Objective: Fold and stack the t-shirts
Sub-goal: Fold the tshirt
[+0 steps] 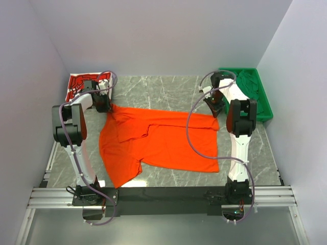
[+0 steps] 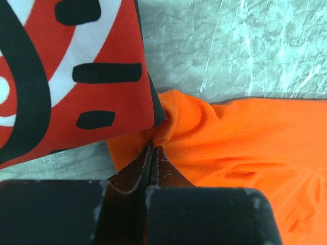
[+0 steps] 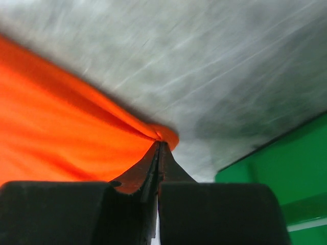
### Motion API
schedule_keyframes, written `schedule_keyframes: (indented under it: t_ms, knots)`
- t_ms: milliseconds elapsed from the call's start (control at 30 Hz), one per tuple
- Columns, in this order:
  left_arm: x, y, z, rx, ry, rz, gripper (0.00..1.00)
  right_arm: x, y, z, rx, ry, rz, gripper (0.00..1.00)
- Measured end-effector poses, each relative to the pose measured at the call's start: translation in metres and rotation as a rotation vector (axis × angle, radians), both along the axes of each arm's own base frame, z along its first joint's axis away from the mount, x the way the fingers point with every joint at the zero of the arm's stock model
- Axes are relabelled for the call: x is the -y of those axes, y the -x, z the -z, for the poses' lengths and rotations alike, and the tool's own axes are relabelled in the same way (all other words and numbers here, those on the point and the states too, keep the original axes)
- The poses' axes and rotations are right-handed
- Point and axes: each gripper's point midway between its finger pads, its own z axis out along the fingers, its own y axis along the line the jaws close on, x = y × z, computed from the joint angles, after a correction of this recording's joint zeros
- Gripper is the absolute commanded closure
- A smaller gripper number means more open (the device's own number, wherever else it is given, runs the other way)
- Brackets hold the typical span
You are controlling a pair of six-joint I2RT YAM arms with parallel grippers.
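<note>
Top: orange t-shirt [image 1: 163, 145] spread on the grey marbled table [image 1: 168, 87], partly folded; red t-shirt [image 1: 80, 84] looks folded at far left, stacking pending. White walls, green tray [image 1: 253, 94] far right.
Left wrist: left claw [image 2: 153, 153] clenched on an orange t-shirt corner.
Right wrist: right claw [image 3: 159, 145] clenched on the opposite corner.

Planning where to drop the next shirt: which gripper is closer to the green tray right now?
Right. The right gripper pinches a corner of the orange t-shirt beside the green tray; the left gripper holds the far corner, by the red t-shirt.
</note>
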Motion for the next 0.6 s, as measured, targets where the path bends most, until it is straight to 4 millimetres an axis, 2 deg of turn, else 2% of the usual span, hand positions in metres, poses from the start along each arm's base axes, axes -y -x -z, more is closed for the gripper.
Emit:
schedule_keyframes:
  t_ms: [167,300,433,467,533,567,600]
  knots:
    - [0.0,-0.003,0.0,-0.005,0.015,-0.012,0.99,0.004,-0.033,0.001,0.101,0.057,0.038,1.0]
    - [-0.001,-0.023,-0.001,0.014,0.031,-0.031,0.99,0.004,-0.066,-0.007,0.227,0.118,0.059,1.0]
    - [-0.002,-0.039,-0.002,0.031,0.035,-0.046,0.99,0.008,-0.088,-0.008,0.317,0.191,0.067,1.0]
    - [-0.003,-0.042,-0.002,0.034,0.036,-0.052,0.93,0.008,-0.092,-0.007,0.328,0.204,0.067,1.0]
    - [-0.003,-0.048,-0.002,0.037,0.039,-0.056,0.83,0.008,-0.101,-0.006,0.347,0.219,0.071,0.92]
    - [-0.003,-0.049,-0.003,0.04,0.041,-0.052,0.75,0.005,-0.104,-0.006,0.352,0.219,0.068,0.87]
    - [-0.001,-0.049,-0.003,0.041,0.05,-0.042,0.71,0.003,-0.106,-0.008,0.357,0.217,0.065,0.73]
